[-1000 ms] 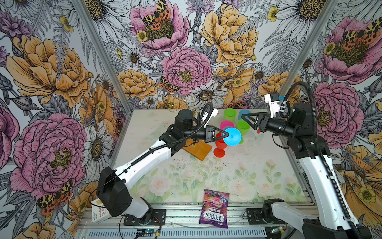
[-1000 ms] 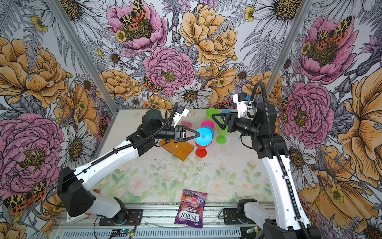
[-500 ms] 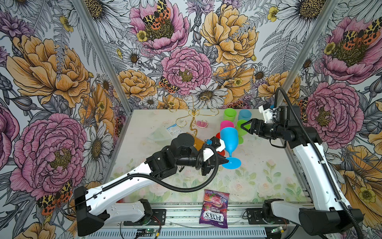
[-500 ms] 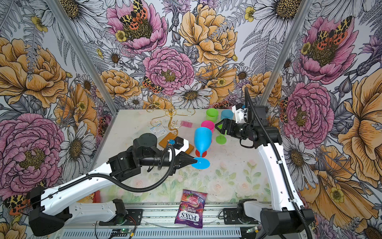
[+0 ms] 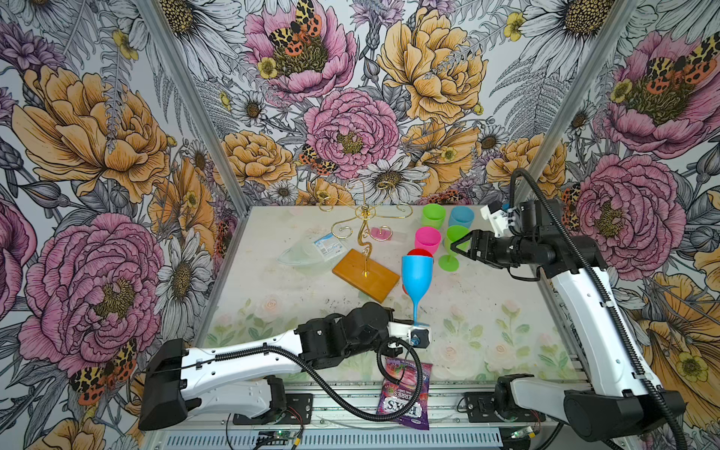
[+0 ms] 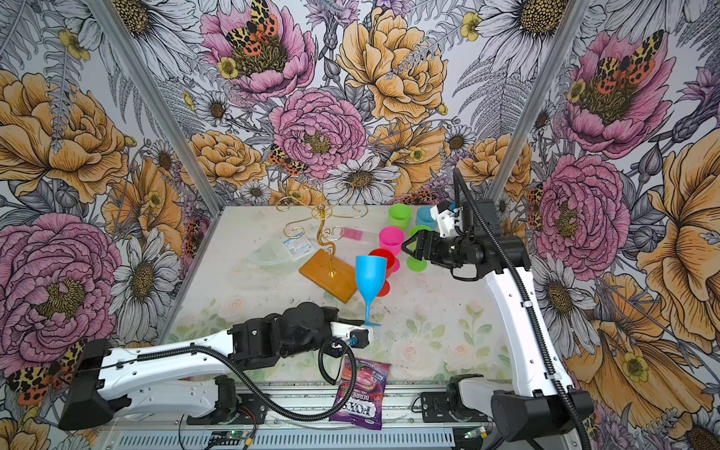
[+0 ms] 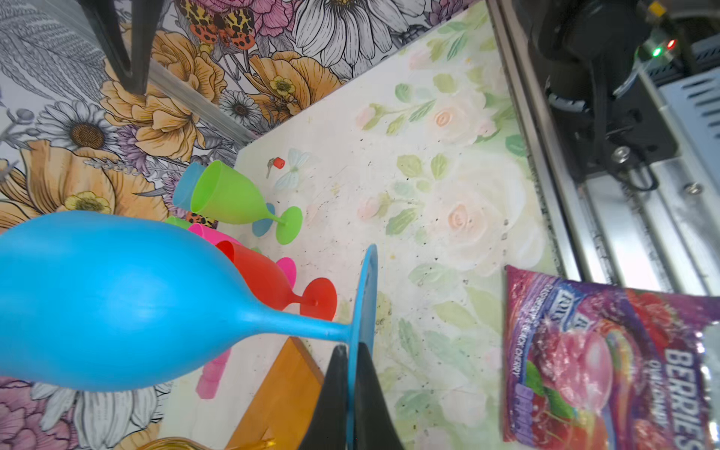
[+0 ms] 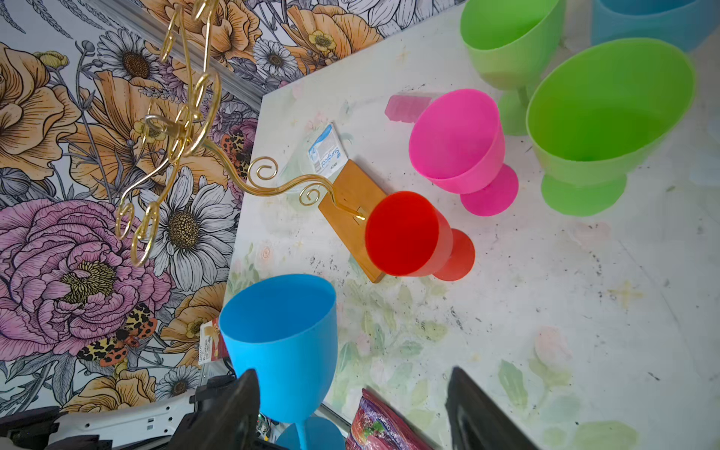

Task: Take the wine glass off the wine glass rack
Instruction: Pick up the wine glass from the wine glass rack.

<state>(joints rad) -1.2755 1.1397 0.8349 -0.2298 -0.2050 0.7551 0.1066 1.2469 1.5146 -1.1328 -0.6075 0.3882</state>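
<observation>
The gold wire wine glass rack (image 5: 364,276), on its orange-brown wooden base, stands far and central on the table (image 5: 487,311), its scroll arms bare. Just right and nearer, our left tool (image 7: 349,352) pinches the round foot of the blue plastic wine glass (image 5: 417,272), upright and high over the table. We judge a handover is in hand: next our right tool grips the glass, then our left releases. Far right, our right tool (image 5: 455,246) hangs spread and empty beside a green plastic goblet (image 5: 448,263).
</observation>
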